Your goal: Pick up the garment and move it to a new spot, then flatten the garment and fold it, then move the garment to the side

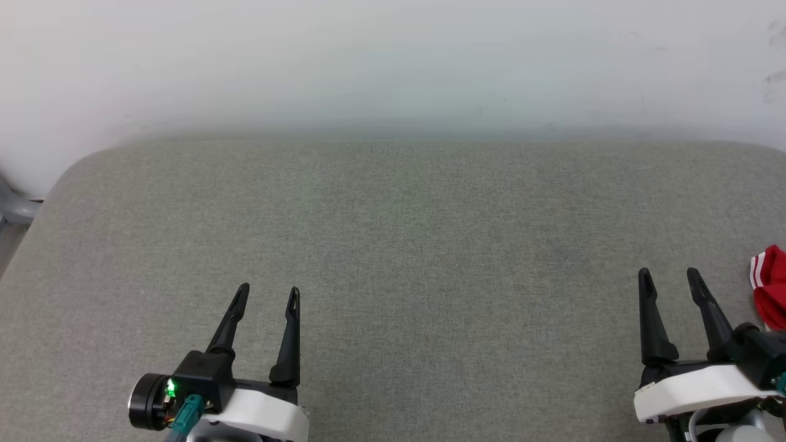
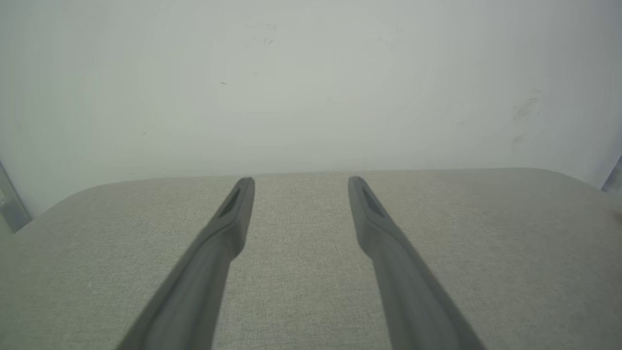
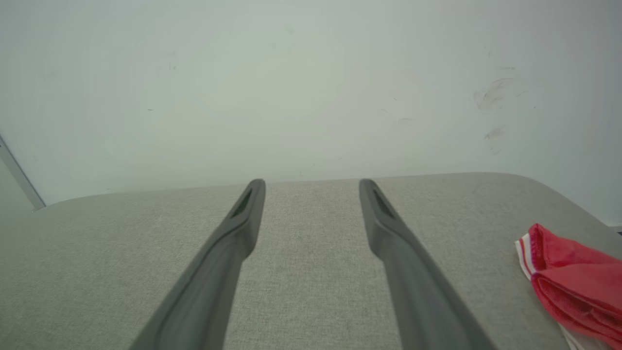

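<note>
The garment is a red bundle with white-and-red striped trim, lying at the far right edge of the head view, cut off by the frame. It also lies at the lower right of the right wrist view as the garment, folded in layers. My right gripper stands open just left of it, not touching, nothing between its fingers. My left gripper is open at the lower left over bare cushion, its fingers empty.
A wide grey fabric surface with rounded far corners spans the view. A pale wall rises right behind it. A grey frame part shows past the left corner.
</note>
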